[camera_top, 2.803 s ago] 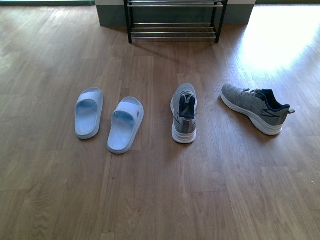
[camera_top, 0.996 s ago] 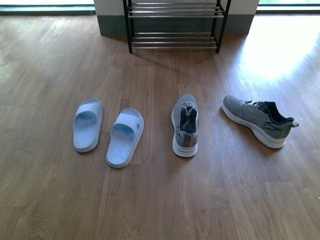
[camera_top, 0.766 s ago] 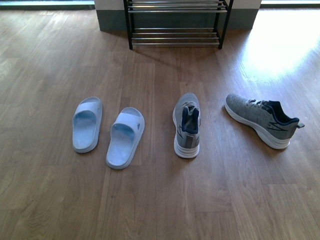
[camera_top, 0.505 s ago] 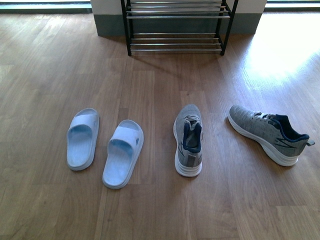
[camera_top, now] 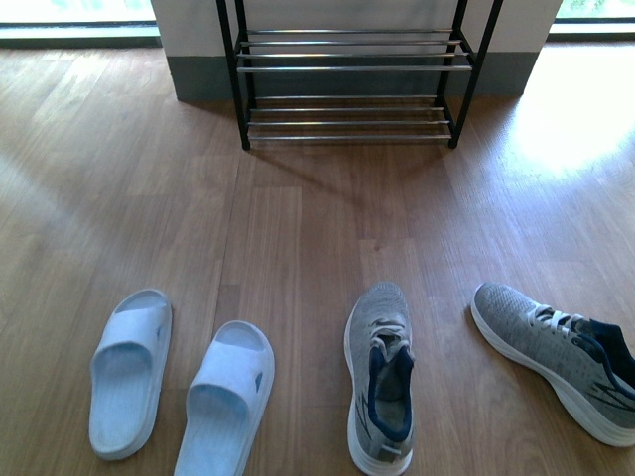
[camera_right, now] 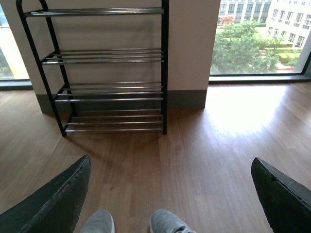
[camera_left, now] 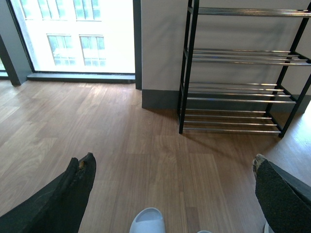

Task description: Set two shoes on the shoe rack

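The left pincer (camera_left: 172, 159) and the right pincer (camera_right: 170, 161) are both hanging spread wide and gripping nothing, each facing the shoe rack (camera_top: 347, 84), which is standing well ahead of them. The centre sneaker (camera_top: 380, 387) is lying low beneath the right pincer with its long axis pointing straight at the rack, heel toward the robot. The outer sneaker (camera_top: 556, 357) is lying angled beside it, toe turning inward. That is making the right arm the nearer one. A white slide (camera_left: 147, 221) is lying under the left pincer, so which pair is meant is probably, not certainly, the sneakers.
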### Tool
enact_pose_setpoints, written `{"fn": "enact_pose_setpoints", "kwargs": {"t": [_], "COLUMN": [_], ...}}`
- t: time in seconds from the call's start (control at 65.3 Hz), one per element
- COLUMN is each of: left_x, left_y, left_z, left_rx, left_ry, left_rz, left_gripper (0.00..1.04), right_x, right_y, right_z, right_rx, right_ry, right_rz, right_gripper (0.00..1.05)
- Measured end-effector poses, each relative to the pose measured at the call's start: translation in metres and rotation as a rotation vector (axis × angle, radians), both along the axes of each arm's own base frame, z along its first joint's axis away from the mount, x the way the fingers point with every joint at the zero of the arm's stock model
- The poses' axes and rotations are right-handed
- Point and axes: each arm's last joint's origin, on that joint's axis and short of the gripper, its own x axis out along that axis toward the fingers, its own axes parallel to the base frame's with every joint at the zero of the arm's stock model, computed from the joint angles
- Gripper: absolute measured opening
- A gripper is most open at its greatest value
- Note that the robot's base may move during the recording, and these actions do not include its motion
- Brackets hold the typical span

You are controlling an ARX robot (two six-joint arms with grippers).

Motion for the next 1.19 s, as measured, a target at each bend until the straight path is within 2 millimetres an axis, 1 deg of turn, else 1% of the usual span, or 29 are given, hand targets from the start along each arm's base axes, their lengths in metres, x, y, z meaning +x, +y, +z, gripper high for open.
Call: {"fn": "enact_pose_setpoints", "kwargs": {"t": [0.291, 0.322, 0.337, 0.368, 0.398, 0.444, 0.475, 0.551, 0.582, 0.659, 0.689, 0.842, 0.934, 1.011, 1.072, 1.088, 1.195], "left_x": [0.0, 0.0, 0.0, 0.0, 0.0, 0.0, 0.0, 0.0, 0.0, 0.0, 0.0, 0.0, 0.0, 0.0, 0.0, 0.0, 0.0], "left_y": [0.0, 0.0, 0.0, 0.0, 0.0, 0.0, 0.0, 0.0, 0.0, 0.0, 0.0, 0.0, 0.0, 0.0, 0.0, 0.0, 0.0], "left_z": [0.0, 0.0, 0.0, 0.0, 0.0, 0.0, 0.0, 0.0, 0.0, 0.0, 0.0, 0.0, 0.0, 0.0, 0.0, 0.0, 0.0], "left_rx": [0.0, 0.0, 0.0, 0.0, 0.0, 0.0, 0.0, 0.0, 0.0, 0.0, 0.0, 0.0, 0.0, 0.0, 0.0, 0.0, 0.0], "left_ry": [0.0, 0.0, 0.0, 0.0, 0.0, 0.0, 0.0, 0.0, 0.0, 0.0, 0.0, 0.0, 0.0, 0.0, 0.0, 0.0, 0.0], "left_rz": [0.0, 0.0, 0.001, 0.0, 0.0, 0.0, 0.0, 0.0, 0.0, 0.0, 0.0, 0.0, 0.0, 0.0, 0.0, 0.0, 0.0], "left_gripper": [0.95, 0.95, 0.95, 0.95, 0.95, 0.95, 0.95, 0.95, 0.95, 0.95, 0.95, 0.95, 0.95, 0.95, 0.95, 0.95, 0.95], "right_x": [0.0, 0.001, 0.004, 0.007, 0.018, 0.034, 0.048, 0.072, 0.087, 0.111, 0.124, 0.164, 0.182, 0.196, 0.203, 0.205, 0.21], "right_y": [0.0, 0.0, -0.001, -0.002, -0.006, -0.012, -0.016, -0.023, -0.027, -0.034, -0.037, -0.049, -0.057, -0.067, -0.075, -0.079, -0.094], "right_z": [0.0, -0.001, -0.002, -0.003, -0.005, -0.005, -0.006, -0.012, -0.019, -0.036, -0.047, -0.087, -0.109, -0.129, -0.141, -0.147, -0.169], "right_rx": [0.0, 0.035, 0.076, 0.097, 0.143, 0.164, 0.169, 0.169, 0.155, 0.12, 0.094, -0.006, -0.067, -0.125, -0.154, -0.167, -0.213], "right_ry": [0.0, 0.022, 0.04, 0.053, 0.096, 0.167, 0.219, 0.311, 0.372, 0.471, 0.521, 0.7, 0.775, 0.833, 0.868, 0.884, 0.952], "right_rz": [0.0, -0.015, -0.025, -0.04, -0.073, -0.11, -0.13, -0.155, -0.164, -0.189, -0.2, -0.232, -0.254, -0.282, -0.299, -0.306, -0.329], "right_gripper": [0.96, 0.96, 0.96, 0.96, 0.96, 0.96, 0.96, 0.96, 0.96, 0.96, 0.96, 0.96, 0.96, 0.96, 0.96, 0.96, 0.96]}}
